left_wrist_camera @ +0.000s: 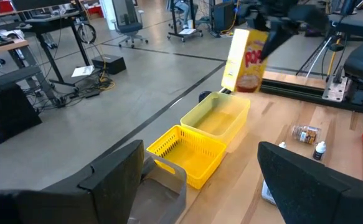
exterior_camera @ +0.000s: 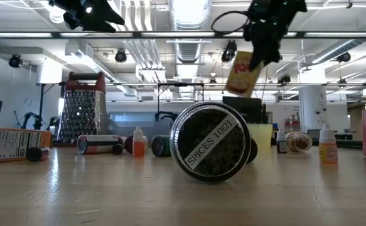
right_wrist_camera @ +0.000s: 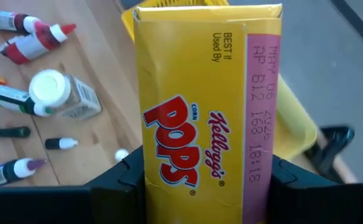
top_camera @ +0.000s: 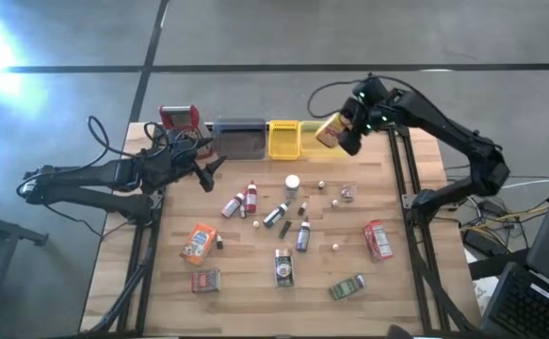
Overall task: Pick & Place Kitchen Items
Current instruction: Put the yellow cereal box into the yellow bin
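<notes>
My right gripper [top_camera: 347, 130] is shut on a yellow Corn Pops box [right_wrist_camera: 206, 112] and holds it in the air over the yellow-green tray [left_wrist_camera: 221, 115] at the table's far edge. My left gripper [top_camera: 213, 169] is open, raised near the far-left part of the table, in front of the grey tray [top_camera: 239, 139]. Several small items lie loose on the wood: little bottles [top_camera: 255, 198], an orange packet [top_camera: 199, 243], a red packet [top_camera: 378, 238], a tin [top_camera: 347, 287] and a spice jar [exterior_camera: 211, 141] lying on its side. My right gripper pinches the Corn Pops box between its two fingers [right_wrist_camera: 122, 180], one on each broad face of the box's upper end [right_wrist_camera: 200, 186]. The fingers come from above, slanting down. The box [exterior_camera: 242, 72] hangs tilted below them, lifted clear of table and trays.
Grey, yellow [top_camera: 283, 138] and yellow-green trays stand in a row along the far edge. A red-topped metal grater [top_camera: 180, 118] stands left of them. A white-capped jar [top_camera: 293, 184] stands mid-table. Bare wood shows along the near edge.
</notes>
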Action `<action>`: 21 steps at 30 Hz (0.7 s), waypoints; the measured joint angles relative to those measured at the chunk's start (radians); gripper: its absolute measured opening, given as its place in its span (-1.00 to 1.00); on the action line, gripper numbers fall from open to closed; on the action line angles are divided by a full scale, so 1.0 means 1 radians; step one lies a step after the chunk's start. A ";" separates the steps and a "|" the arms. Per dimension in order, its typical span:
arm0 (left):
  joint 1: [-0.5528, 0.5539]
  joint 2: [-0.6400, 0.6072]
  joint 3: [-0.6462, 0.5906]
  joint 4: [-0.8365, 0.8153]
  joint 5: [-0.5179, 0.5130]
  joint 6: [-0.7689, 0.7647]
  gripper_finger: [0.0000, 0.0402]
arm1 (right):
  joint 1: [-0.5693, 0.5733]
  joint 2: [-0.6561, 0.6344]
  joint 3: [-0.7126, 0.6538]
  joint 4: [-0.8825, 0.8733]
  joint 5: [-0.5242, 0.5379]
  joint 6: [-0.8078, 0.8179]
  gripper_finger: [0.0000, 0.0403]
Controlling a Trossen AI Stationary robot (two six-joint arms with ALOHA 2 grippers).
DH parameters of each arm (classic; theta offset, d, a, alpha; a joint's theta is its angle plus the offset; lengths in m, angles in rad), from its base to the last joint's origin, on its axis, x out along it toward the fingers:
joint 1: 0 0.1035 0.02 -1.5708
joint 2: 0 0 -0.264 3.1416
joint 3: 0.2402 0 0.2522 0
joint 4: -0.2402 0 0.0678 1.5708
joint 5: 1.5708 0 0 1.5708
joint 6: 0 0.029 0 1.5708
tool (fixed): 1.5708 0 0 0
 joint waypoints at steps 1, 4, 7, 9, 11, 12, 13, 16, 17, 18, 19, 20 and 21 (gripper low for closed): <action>0.000 0.000 0.000 0.000 0.000 0.000 0.59 | 0.004 0.029 0.031 -0.006 0.000 -0.013 -0.16; 0.000 0.000 0.000 0.000 0.000 0.000 0.59 | 0.013 0.119 0.126 -0.024 0.000 -0.054 -0.18; 0.000 0.000 0.000 0.000 0.000 0.000 0.59 | 0.015 0.206 0.218 -0.051 0.000 -0.091 -0.21; 0.000 0.000 0.000 0.000 0.000 -0.001 0.59 | 0.020 0.260 0.276 -0.071 0.000 -0.116 -0.22; 0.000 0.000 0.000 0.000 0.000 -0.001 0.59 | 0.023 0.311 0.334 -0.100 0.000 -0.139 -0.23; 0.000 0.000 0.000 0.000 0.000 -0.001 0.59 | 0.026 0.337 0.361 -0.110 0.001 -0.148 -0.23; 0.000 0.000 0.000 0.000 0.000 -0.001 0.59 | 0.027 0.361 0.387 -0.115 0.000 -0.158 -0.23; 0.000 0.000 0.000 0.000 0.000 -0.001 0.59 | 0.032 0.427 0.467 -0.143 0.000 -0.186 -0.22; 0.000 0.000 0.000 0.000 0.000 -0.001 0.59 | 0.033 0.448 0.499 -0.149 0.000 -0.193 -0.21; 0.000 0.000 0.000 0.000 0.000 -0.001 0.59 | 0.034 0.469 0.529 -0.158 0.001 -0.202 -0.20; 0.000 0.000 0.000 0.000 0.000 -0.001 0.59 | 0.036 0.490 0.560 -0.173 0.002 -0.211 -0.19; 0.000 0.000 0.000 0.000 0.000 -0.001 0.59 | 0.038 0.514 0.593 -0.182 0.004 -0.218 -0.19; 0.000 0.000 0.000 0.000 0.000 -0.001 0.59 | 0.040 0.535 0.626 -0.188 0.004 -0.224 -0.18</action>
